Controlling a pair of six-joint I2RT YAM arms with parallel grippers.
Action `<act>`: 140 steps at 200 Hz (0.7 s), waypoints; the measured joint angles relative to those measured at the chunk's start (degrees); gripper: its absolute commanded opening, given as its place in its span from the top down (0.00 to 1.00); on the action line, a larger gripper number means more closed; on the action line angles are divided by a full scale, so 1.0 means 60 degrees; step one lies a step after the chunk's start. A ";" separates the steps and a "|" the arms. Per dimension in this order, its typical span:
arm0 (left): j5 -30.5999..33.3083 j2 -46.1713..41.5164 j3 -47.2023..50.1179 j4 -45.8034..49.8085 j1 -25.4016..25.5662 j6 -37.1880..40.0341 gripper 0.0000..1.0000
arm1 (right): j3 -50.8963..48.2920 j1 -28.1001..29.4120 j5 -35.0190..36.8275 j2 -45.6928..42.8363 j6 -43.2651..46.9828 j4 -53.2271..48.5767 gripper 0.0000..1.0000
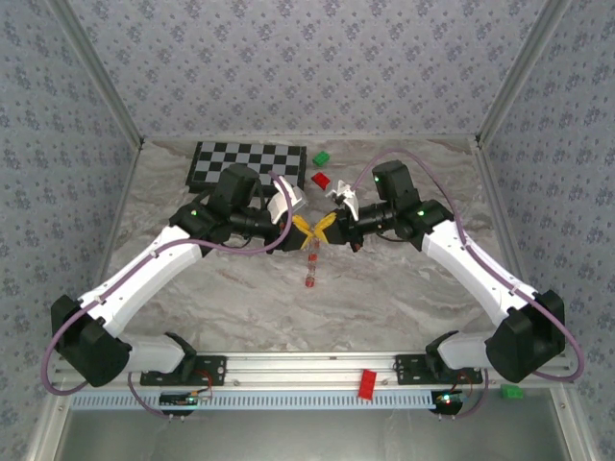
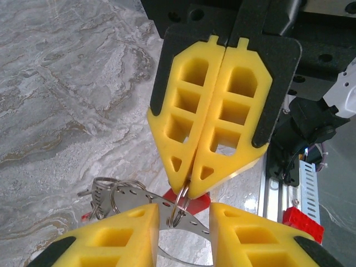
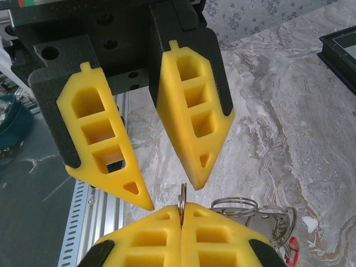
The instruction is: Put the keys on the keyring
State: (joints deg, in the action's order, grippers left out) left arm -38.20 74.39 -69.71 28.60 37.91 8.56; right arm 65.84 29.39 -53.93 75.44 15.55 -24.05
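Threading step, grippers nose to nose at the middle of the table (image 1: pixel 404 298)
My right gripper (image 3: pixel 182 210) is clamped on a small ring (image 3: pixel 182 194); left gripper (image 2: pixel 183 214) narrowly open, keyring (image 2: pixel 192 224) crossing its gap, keys (image 1: pixel 309 280) just beside. Next, probably: align ring with loop, slide it on

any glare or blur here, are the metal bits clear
left wrist: sharp, small glints on the thin grey metal wire ring; right wrist: the shut yellow right pincer crisp and matte, no glare; top external: even soft light, faint shadows, small parts too tiny to resolve
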 measured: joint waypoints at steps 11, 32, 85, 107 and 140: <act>0.0076 0.0000 -0.0004 -0.0004 0.0000 -0.0007 0.76 | 0.0000 0.0004 -0.0018 0.0000 0.0000 0.0000 1.00; 0.0335 0.0000 -0.0007 -0.0018 -0.0007 -0.0011 0.76 | 0.0000 0.0004 -0.0022 0.0000 0.0000 0.0000 1.00; 0.0361 0.0004 -0.0007 -0.0040 -0.0011 -0.0036 0.76 | 0.0000 0.0004 -0.0138 0.0000 0.0004 0.0000 1.00; 0.0222 0.0084 -0.0066 -0.0022 -0.0011 -0.0040 0.76 | 0.0000 0.0004 -0.0164 0.0000 0.0004 0.0004 1.00; -0.0029 0.0328 -0.0270 0.0098 -0.0066 -0.0044 0.79 | 0.0000 -0.0007 -0.0153 0.0000 0.0029 -0.0004 1.00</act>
State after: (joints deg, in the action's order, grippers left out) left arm -38.37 76.36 -71.33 29.19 37.52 8.29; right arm 65.84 29.34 -54.85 75.44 15.73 -24.08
